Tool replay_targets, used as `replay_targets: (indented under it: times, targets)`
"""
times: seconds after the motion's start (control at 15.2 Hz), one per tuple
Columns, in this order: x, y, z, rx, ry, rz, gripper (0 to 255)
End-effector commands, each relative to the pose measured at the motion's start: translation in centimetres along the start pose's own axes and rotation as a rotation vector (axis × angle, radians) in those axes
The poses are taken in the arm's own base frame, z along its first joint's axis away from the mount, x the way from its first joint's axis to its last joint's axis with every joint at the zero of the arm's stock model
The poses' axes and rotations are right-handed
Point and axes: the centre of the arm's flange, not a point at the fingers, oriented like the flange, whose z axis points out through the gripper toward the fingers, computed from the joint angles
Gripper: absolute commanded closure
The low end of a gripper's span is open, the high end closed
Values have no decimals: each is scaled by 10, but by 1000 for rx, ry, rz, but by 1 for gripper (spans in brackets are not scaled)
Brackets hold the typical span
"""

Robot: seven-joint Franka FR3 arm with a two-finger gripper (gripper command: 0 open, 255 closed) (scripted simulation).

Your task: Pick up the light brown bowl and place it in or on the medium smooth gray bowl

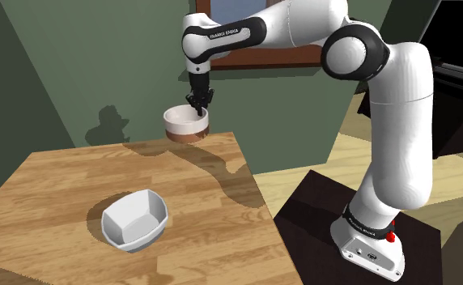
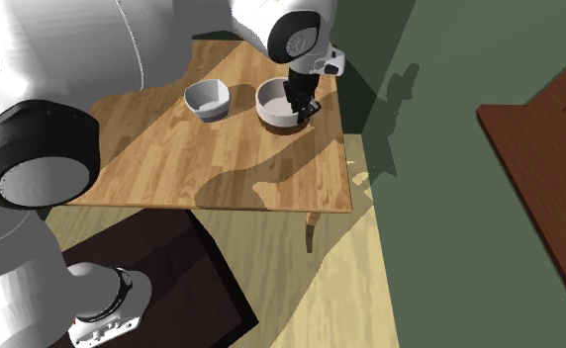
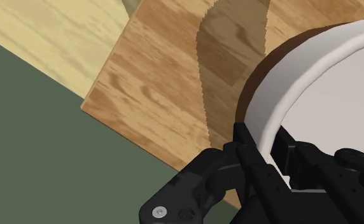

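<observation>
Now my pincer [image 1: 198,104] is clamped on the rim of the brown bowl [image 1: 185,122] above the bench [image 1: 52,186], at its far edge; the grey bowl [image 1: 134,219] lies nearer, toward the shoulder view's left.

A wooden table [image 1: 60,186] stands near a green wall [image 1: 84,65].

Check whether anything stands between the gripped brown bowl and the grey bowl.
Nothing visible does. The gripper clasps the brown bowl by its rim, and only bare table lies between it and the grey bowl.
</observation>
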Motion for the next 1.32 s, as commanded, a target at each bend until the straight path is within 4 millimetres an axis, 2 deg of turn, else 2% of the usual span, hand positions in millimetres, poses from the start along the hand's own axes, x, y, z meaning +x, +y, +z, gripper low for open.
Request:
replay_targets:
  times: [0.0, 1.25]
  targets:
    - [-9, -22, -3, 0, 0, 0, 255]
    - [-107, -253, -14, 0, 0, 0, 255]
